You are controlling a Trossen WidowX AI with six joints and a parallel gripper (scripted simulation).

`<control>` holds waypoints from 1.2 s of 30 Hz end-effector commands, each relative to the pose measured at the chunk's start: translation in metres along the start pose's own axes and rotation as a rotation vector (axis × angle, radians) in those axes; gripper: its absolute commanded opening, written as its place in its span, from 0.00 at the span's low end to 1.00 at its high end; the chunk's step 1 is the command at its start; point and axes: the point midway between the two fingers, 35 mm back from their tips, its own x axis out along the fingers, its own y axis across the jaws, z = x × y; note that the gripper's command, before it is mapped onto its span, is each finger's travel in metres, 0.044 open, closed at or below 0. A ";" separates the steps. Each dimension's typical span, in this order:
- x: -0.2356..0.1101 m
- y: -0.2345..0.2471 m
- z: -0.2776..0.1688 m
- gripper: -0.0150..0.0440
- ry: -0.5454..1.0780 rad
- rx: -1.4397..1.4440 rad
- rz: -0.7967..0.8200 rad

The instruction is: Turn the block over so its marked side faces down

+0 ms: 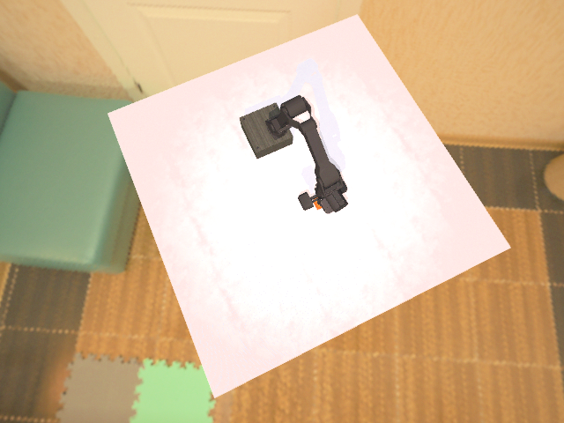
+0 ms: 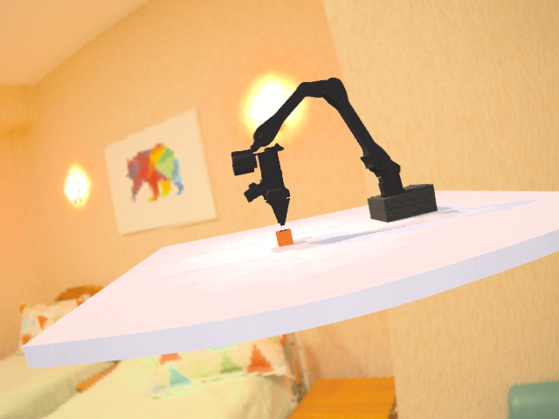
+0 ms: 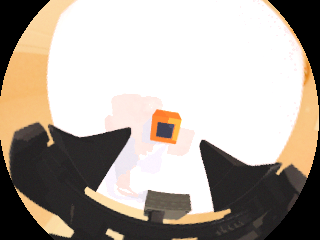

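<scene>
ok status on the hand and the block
Hand open, empty, just above block. Orange block on table, dark marked side up. Nothing in the way.

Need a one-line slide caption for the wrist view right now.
Open gripper above the orange block, dark mark facing up, block resting on the table.

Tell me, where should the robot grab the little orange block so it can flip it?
Probably by two opposite orange side faces of the block, coming straight down from above. It sits flat on the table with its dark marked square facing up, so the sides are free. The gripper hangs open just above it, fingers pointing down, holding nothing.
</scene>
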 end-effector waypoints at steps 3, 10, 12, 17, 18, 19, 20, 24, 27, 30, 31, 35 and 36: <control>0.010 0.001 -0.001 1.00 0.003 -0.002 0.004; 0.021 0.001 -0.001 1.00 0.003 -0.002 0.004; 0.025 0.001 -0.001 1.00 0.003 -0.002 0.004; 0.033 0.001 -0.001 1.00 0.003 -0.002 0.004; 0.034 0.001 -0.001 1.00 0.003 -0.002 0.004; 0.035 0.001 -0.001 1.00 0.003 -0.002 0.004; 0.035 0.001 -0.001 1.00 0.003 -0.002 0.004; 0.035 0.001 -0.001 0.82 0.003 -0.002 0.004; 0.035 0.001 -0.001 0.69 0.003 -0.002 0.004; 0.035 0.001 -0.001 0.56 0.003 -0.002 0.004; 0.035 0.001 -0.001 0.54 0.003 -0.002 0.004; 0.035 0.001 -0.001 0.50 0.003 -0.002 0.004; 0.035 0.001 -0.001 0.49 0.003 -0.002 0.004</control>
